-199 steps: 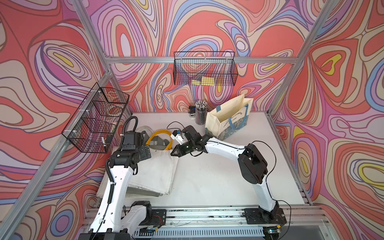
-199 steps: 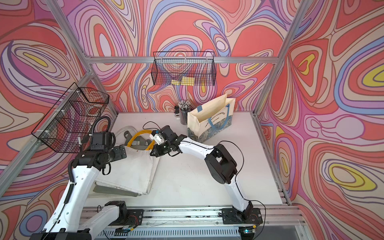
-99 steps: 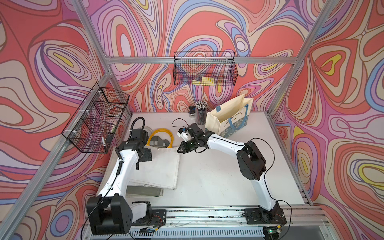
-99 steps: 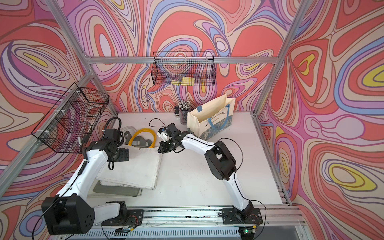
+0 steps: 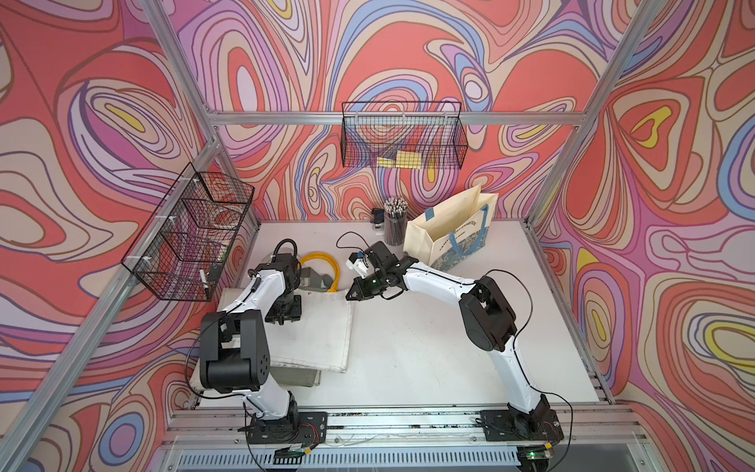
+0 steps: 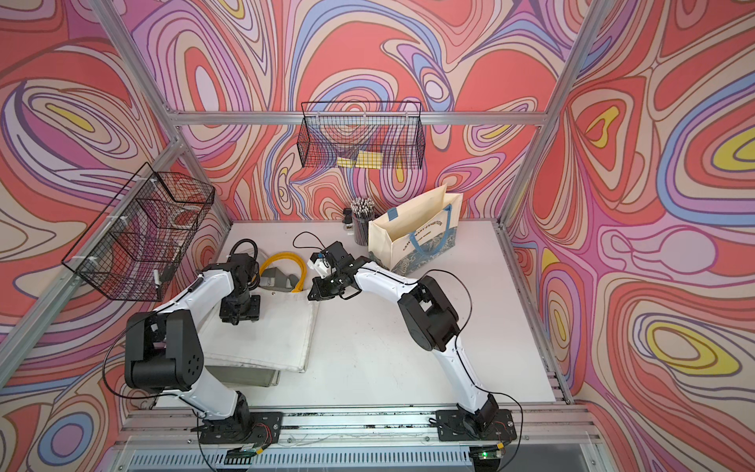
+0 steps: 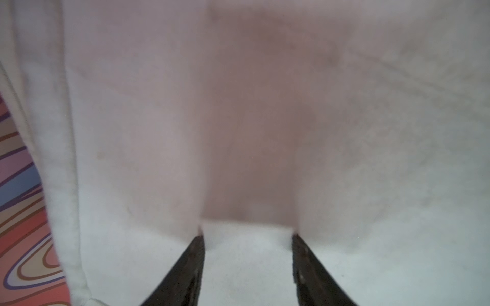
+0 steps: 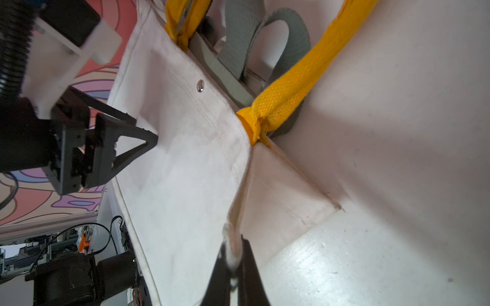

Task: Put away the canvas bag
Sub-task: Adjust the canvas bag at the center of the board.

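The white canvas bag lies flat at the table's left, its yellow handles toward the back wall. My right gripper is shut on the bag's far right corner, with a pinch of cloth between its fingers. My left gripper points down onto the canvas near the mouth's left side. Its jaws stand partly apart, with the tips pressed into the cloth. The left wrist view is blurred and filled with canvas.
A grey bag lies under the canvas one, its grey straps beside the yellow handles. A standing paper bag and a pencil cup are at the back. Wire baskets hang on the back wall and left wall.
My left arm came down onto the canvas, and its jaws narrowed. The right gripper drew the held corner back, and the bag now lies flatter.
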Tool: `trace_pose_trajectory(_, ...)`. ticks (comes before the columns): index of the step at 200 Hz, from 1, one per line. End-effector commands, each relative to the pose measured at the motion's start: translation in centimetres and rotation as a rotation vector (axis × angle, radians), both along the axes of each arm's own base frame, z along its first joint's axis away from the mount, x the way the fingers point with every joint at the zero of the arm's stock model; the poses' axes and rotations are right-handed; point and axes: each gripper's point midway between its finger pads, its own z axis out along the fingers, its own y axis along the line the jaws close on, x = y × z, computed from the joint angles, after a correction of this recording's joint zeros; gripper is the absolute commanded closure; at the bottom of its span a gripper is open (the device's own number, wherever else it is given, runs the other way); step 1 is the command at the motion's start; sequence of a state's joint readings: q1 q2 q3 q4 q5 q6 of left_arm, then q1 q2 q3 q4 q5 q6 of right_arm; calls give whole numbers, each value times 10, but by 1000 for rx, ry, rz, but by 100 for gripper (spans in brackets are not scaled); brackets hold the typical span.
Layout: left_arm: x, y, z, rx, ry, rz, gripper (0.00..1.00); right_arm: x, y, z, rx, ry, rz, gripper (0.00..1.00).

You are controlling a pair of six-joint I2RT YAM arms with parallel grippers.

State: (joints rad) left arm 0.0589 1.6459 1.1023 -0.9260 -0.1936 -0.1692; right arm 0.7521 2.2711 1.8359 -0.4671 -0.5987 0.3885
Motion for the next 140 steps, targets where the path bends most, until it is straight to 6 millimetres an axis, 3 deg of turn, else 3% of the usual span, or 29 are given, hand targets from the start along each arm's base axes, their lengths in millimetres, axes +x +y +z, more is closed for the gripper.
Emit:
trace_pose_trajectory(1,-3,-14,-11,-89,31,36,64,-1,3,15,12,-9,2,100)
trace_pose_trajectory(34,-6,-36,-34,-211,49,95,74,8,-8,17,-12,-13,-27,100)
trace_pose_trajectory(104,3,-94,-60,-332,65,145,76,38,-57,23,-31,-6,-129,100)
trace_pose_trajectory(124,10,-112,-58,-360,41,134,75,46,-74,24,-39,-7,-153,100)
trace_pose_trajectory(140,20,-118,-43,-353,4,100,72,49,-83,20,-45,4,-153,100)
